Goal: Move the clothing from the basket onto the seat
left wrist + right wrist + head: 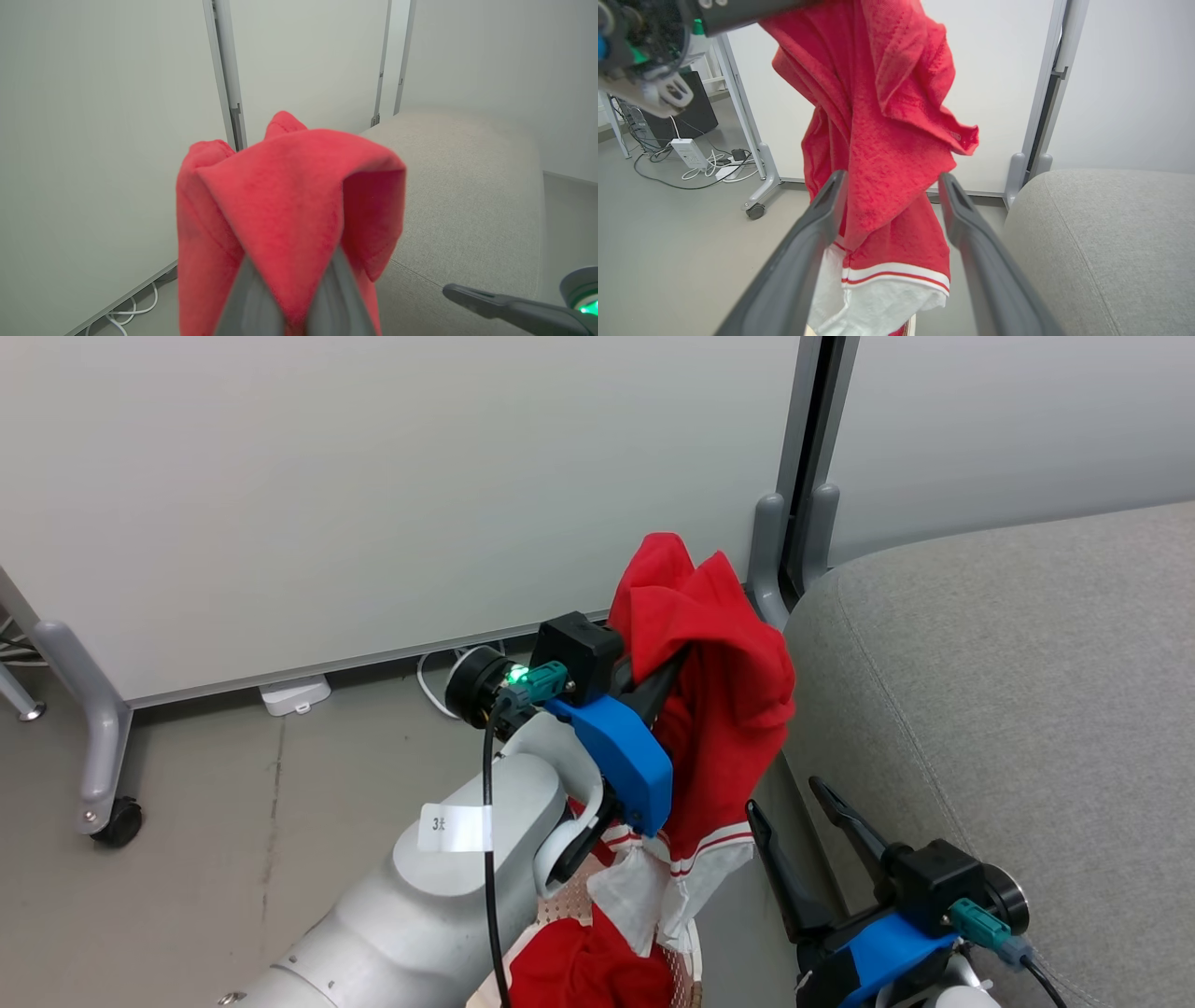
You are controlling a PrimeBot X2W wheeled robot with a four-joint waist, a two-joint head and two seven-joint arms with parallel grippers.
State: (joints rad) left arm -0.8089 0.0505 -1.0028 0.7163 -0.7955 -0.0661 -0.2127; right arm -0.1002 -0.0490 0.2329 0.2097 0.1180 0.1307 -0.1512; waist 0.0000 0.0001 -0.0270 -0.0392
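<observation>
Seen from the robot's head, the left hand [674, 665] sits at the centre of the frame. Its two dark fingers are pressed together, pinching a red garment [724, 709] near its top. The garment hangs in the air in loose folds, with its white trim and thin stripes at the bottom edge and some white fabric bunched beneath. Directly below, at the bottom centre of the frame, a second red garment [579, 971] lies inside the basket [563, 900]. A patch of the basket's cream perforated wall shows beside the pale forearm. The seat [1008, 709], a light grey cushion with a stitched seam, takes up the right side of the frame, and the held garment hangs just left of its rounded edge. The right hand [784, 795] is at the lower right, empty, its fingers spread wide and pointing up, their tips just beside the hanging hem. From the right wrist, the garment shows between those spread fingers, with the seat at the lower right. From the left wrist, red cloth drapes over the closed fingers, with the seat beyond on the right. Behind everything stand white partition panels [373, 476] on grey wheeled legs [93, 747], with a grey floor [233, 821] and white cables [698, 168].
</observation>
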